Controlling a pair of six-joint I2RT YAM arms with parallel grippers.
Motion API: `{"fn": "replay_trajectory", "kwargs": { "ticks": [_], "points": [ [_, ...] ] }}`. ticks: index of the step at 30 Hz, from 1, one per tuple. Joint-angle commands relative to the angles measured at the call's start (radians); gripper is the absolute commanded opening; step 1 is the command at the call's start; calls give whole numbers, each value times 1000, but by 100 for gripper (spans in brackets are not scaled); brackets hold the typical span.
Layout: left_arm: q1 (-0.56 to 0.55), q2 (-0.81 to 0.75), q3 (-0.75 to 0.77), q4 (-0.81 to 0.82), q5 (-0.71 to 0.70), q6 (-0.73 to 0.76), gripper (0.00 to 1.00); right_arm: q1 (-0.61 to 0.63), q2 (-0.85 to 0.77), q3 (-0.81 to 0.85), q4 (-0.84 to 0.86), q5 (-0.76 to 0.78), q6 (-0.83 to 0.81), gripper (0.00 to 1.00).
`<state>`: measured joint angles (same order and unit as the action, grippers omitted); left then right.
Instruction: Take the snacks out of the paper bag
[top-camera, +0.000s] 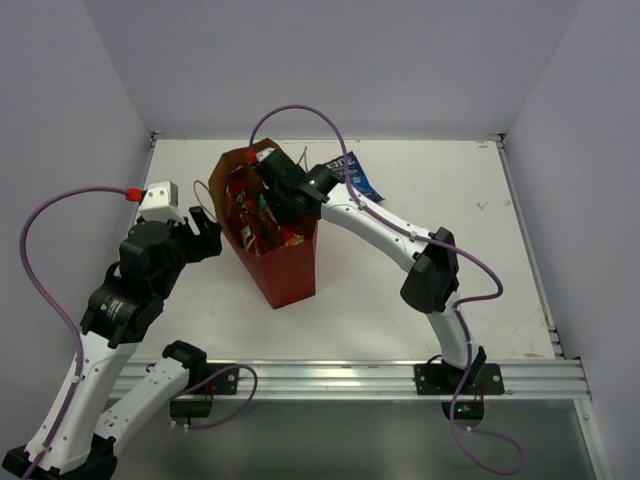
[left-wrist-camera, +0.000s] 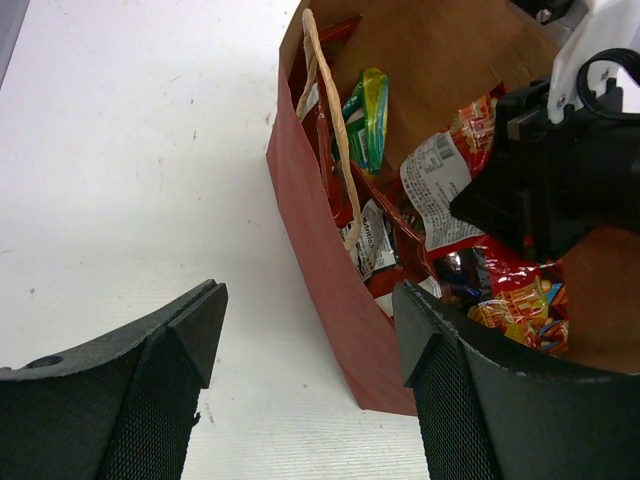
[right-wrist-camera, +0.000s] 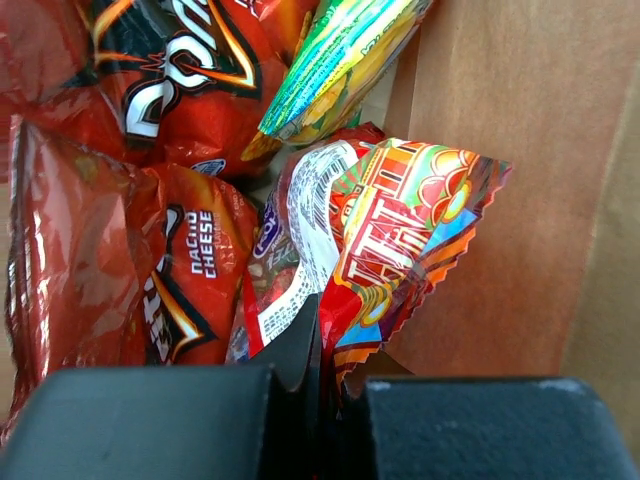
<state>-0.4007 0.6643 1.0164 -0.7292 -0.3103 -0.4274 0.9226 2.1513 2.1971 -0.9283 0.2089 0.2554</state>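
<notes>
The red paper bag (top-camera: 290, 270) stands mid-table with its brown inside (right-wrist-camera: 500, 150) showing. My right gripper (right-wrist-camera: 335, 340) reaches into its mouth and is shut on the edge of the red multicolour packet (right-wrist-camera: 400, 230). Two red chip bags (right-wrist-camera: 190, 70) (right-wrist-camera: 180, 270) and a green-yellow packet (right-wrist-camera: 340, 50) lie beside it in the bag. A blue packet (top-camera: 358, 175) lies on the table behind the bag. My left gripper (top-camera: 205, 235) hangs open at the bag's left wall (left-wrist-camera: 330, 270), holding nothing.
The bag's cord handle (left-wrist-camera: 335, 120) loops over its left rim. The white table (top-camera: 480, 291) ends at walls on three sides. A metal rail (top-camera: 350, 378) runs along the near edge. The right arm (top-camera: 400, 235) arches over the table from the right.
</notes>
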Motion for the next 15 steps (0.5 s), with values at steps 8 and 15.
{"fn": "replay_trajectory", "kwargs": {
  "ticks": [8, 15],
  "points": [
    [-3, 4, -9, 17, 28, -4, 74, -4, -343, 79, 152, -39, -59, 0],
    [-3, 4, -9, 22, 36, -5, 74, -2, -478, 33, 276, -141, -56, 0]
  ]
}}
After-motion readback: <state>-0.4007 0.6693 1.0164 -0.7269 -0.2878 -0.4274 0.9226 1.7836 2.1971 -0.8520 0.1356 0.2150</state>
